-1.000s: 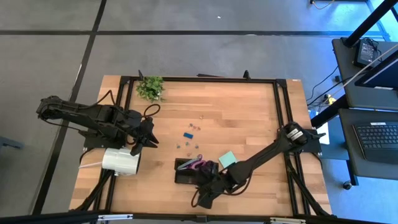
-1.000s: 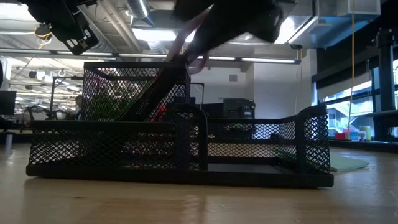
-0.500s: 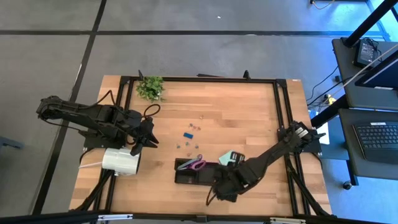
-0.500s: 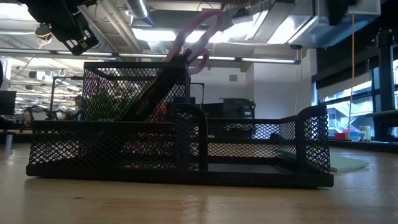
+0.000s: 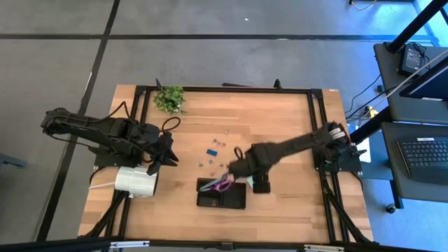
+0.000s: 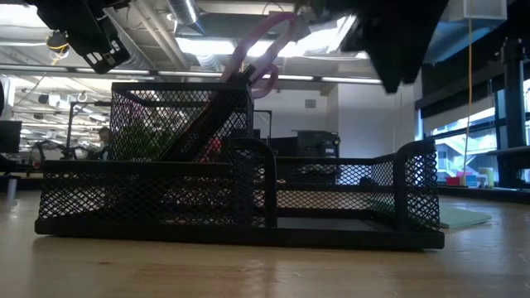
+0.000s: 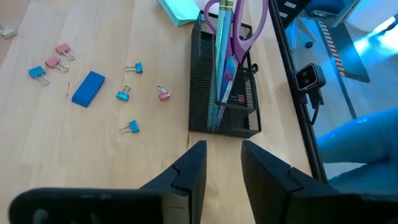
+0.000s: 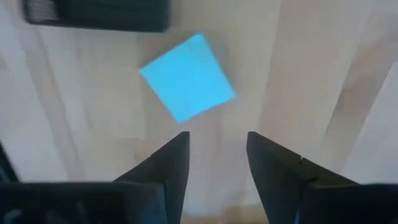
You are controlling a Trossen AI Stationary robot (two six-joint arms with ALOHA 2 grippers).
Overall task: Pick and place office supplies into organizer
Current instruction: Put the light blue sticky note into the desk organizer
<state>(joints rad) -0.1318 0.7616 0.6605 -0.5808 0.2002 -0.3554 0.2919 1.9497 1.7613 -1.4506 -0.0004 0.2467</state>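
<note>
Scissors [image 5: 219, 185] handle-up, leaning in organizer [image 5: 234, 201]

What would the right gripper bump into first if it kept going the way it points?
Probably the pale sticky-note pad. The right gripper has its fingers open and empty, with the pad on the wooden table just ahead of them. How far away it is cannot be judged.

Honestly couldn't read a thing anywhere. No readable words, labels, brand marks or numbers showed up on the bench, the arms, the supplies or the room gear behind; the marks on the white labels on the right arm and the table-edge frame were too small.
</note>
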